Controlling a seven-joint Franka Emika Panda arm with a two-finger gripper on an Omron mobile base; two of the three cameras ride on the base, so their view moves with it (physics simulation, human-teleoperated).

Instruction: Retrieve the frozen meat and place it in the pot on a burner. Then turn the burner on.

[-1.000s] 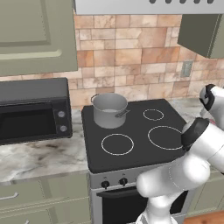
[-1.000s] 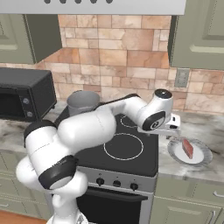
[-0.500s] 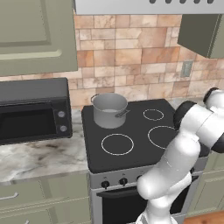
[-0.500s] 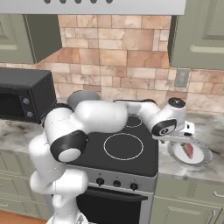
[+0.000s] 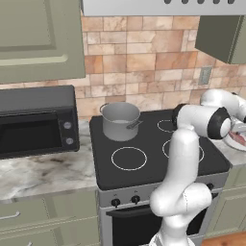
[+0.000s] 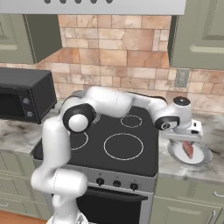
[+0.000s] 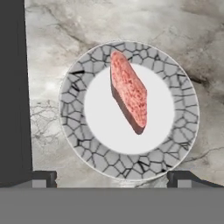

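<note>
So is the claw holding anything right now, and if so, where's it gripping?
Nothing is held. The claw is open above the meat, which lies on the plate.

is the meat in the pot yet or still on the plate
On the plate: the meat lies at its centre, on the counter right of the stove; the pot sits apart.

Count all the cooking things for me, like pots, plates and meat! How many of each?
Pots: 1, the grey pot on the back left burner.
Plates: 1, the white plate with a cracked-pattern rim on the counter.
Pieces of meat: 1, the red meat lying on that plate.
Microwaves: 1, the black microwave.
Total: 4
</note>
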